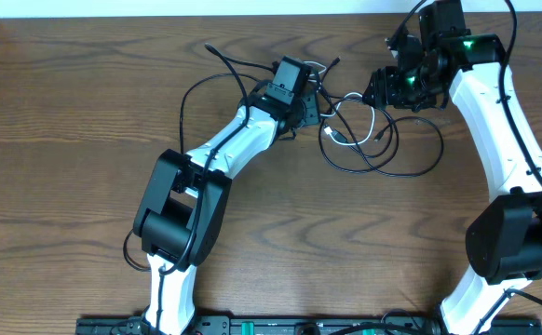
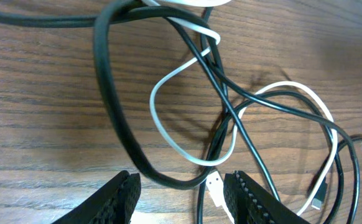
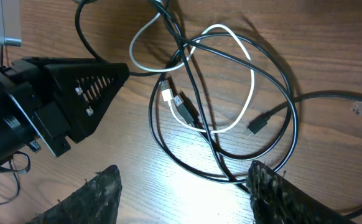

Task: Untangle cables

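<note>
- The cables (image 1: 369, 141) are spread on the table (image 1: 66, 186) in the upper middle of the overhead frame, slightly right of centre.
- The left gripper (image 1: 310, 110) is placed just left of them, the right gripper (image 1: 379, 91) at their upper edge.
- In the left wrist view, one loop is laid between the fingers (image 2: 122, 196) at the bottom edge.
</note>
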Robot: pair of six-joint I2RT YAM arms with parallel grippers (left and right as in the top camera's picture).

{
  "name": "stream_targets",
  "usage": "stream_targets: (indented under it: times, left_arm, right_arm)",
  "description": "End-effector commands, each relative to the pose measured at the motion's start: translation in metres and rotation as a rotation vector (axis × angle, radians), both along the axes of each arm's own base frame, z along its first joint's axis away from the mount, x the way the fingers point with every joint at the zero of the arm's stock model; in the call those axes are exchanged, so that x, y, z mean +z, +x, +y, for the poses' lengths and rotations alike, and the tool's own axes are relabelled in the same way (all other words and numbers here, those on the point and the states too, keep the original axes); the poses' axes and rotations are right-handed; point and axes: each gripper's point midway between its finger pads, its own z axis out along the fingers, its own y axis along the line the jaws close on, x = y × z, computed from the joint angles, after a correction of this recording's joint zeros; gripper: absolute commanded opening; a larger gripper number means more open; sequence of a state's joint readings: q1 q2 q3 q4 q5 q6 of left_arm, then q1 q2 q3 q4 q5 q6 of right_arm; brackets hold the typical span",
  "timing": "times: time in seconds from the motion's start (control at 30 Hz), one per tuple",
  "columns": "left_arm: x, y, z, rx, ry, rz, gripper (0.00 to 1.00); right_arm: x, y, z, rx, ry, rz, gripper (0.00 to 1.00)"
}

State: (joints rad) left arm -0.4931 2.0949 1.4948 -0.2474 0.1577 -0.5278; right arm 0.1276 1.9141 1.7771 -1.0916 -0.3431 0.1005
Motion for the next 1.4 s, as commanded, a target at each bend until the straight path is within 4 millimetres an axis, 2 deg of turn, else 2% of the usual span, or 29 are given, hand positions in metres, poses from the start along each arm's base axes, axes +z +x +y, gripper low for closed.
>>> stream_targets:
  times: [0.0, 0.13, 0.27, 0.4, 0.47, 0.6, 0.63, 0.7, 0.83, 0.97, 1.07, 1.2, 1.37]
  left_arm:
    - [-0.002, 0.005, -0.002, 0.014, 0.003, -0.009, 0.49]
    - [-0.002, 0.009, -0.003, 0.017, -0.002, -0.028, 0.49]
    - [0.000, 0.024, -0.006, 0.033, -0.014, -0.092, 0.46]
    - [-0.012, 0.029, -0.009, 0.033, -0.018, -0.098, 0.43]
    - [-0.019, 0.028, -0.008, 0.033, -0.010, -0.083, 0.35]
    - [-0.022, 0.025, -0.005, 0.035, 0.000, -0.067, 0.12]
    - [-0.021, 0.026, -0.004, 0.037, 0.000, -0.067, 0.08]
    - [-0.018, 0.024, -0.001, 0.040, 0.004, -0.060, 0.08]
    - [0.004, 0.012, 0.007, -0.002, 0.036, -0.050, 0.07]
    - [0.040, -0.009, 0.013, -0.079, 0.064, -0.050, 0.08]
    - [0.074, -0.030, 0.005, -0.190, 0.005, -0.054, 0.07]
    - [0.113, -0.047, -0.004, -0.266, -0.112, -0.070, 0.08]
    - [0.138, -0.056, -0.007, -0.320, -0.221, -0.072, 0.07]
  right_arm:
    - [-0.004, -0.002, 0.002, -0.001, -0.001, 0.013, 0.63]
    - [-0.004, -0.002, 0.002, 0.000, -0.001, 0.013, 0.63]
    - [-0.004, -0.002, 0.002, 0.000, -0.001, 0.014, 0.62]
    - [-0.004, -0.003, 0.002, -0.001, -0.002, 0.019, 0.62]
    - [-0.004, -0.004, 0.002, -0.001, -0.002, 0.020, 0.62]
    - [-0.004, -0.002, 0.002, 0.000, -0.001, 0.015, 0.62]
    - [-0.004, -0.002, 0.002, -0.001, -0.001, 0.013, 0.62]
    - [-0.004, -0.002, 0.002, 0.000, 0.000, 0.013, 0.62]
    - [-0.003, -0.003, 0.009, 0.016, 0.000, 0.011, 0.62]
    - [-0.002, -0.003, 0.020, 0.066, -0.002, -0.015, 0.61]
    - [0.001, -0.005, 0.035, 0.128, 0.021, -0.037, 0.61]
    - [0.006, -0.010, 0.058, 0.221, 0.058, -0.068, 0.59]
    - [0.011, -0.018, 0.076, 0.319, 0.110, -0.089, 0.55]
